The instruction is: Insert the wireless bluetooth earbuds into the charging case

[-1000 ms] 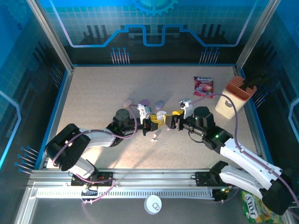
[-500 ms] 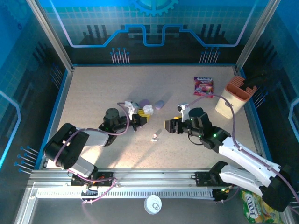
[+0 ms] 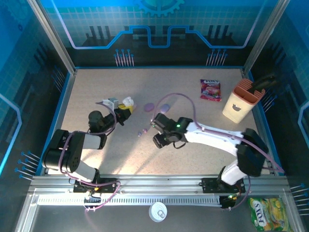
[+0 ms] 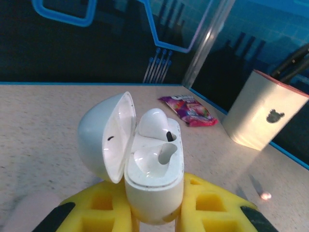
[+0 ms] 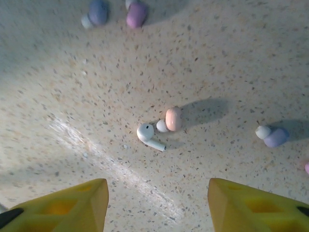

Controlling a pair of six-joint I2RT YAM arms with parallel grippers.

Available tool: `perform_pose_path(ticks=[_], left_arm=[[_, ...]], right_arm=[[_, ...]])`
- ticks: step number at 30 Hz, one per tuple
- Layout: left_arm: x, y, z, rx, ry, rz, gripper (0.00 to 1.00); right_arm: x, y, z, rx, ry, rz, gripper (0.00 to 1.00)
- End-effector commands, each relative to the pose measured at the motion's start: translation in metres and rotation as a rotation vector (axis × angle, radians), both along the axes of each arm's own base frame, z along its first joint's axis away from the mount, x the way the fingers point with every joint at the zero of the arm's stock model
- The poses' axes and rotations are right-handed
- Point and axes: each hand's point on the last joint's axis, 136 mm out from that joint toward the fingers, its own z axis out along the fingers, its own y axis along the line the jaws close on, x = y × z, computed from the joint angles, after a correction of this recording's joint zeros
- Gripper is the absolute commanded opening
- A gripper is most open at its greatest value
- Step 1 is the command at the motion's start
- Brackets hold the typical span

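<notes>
My left gripper is shut on the white charging case, its yellow fingers clamping the base. The lid stands open to the left. One white earbud sits in the far socket; the near socket looks hollow. From above, the left gripper holds the case at the table's left. My right gripper hangs open above the table, nothing between its fingers. Just ahead of it lie a white stemmed earbud and a pink earbud, touching. The top view shows the right gripper beside those earbuds.
A purple earbud lies to the right, and blue and purple ones farther off. Two pastel cases rest mid-table. A candy packet and a pen holder stand at the back right.
The left arm has drawn back to the left with the open case. The right arm has swung left across the table to hover by the white and pink earbuds.
</notes>
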Motion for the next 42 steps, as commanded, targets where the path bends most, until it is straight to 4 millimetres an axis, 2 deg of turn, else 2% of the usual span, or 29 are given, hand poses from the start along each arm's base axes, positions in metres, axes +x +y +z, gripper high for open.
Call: perform_pose_path(ticks=[1,7,12,29,36,42], left_arm=[[0.000,0.012,0.023,-0.016,-0.071,0.034,0.08],[-0.001,0.014,0.022,0.017,-0.063,0.045,0.09],[-0.003,0.014,0.022,0.017,-0.061,0.042,0.09],[-0.006,0.010,0.024,-0.001,-0.048,0.015,0.09],[-0.006,0.009,0.024,-0.001,-0.047,0.008,0.09],[-0.008,0.009,0.022,-0.001,-0.041,0.006,0.09]], right_arm=[[-0.010,-0.017,-0.017,-0.215,0.056,0.012,0.51],[-0.010,0.010,-0.038,-0.265,0.122,0.043,0.42],[-0.009,0.022,-0.052,-0.298,0.166,0.076,0.35],[0.006,0.022,-0.079,-0.386,0.190,0.075,0.27],[0.011,0.017,-0.079,-0.412,0.177,0.053,0.26],[0.018,0.010,-0.075,-0.408,0.166,-0.006,0.19]])
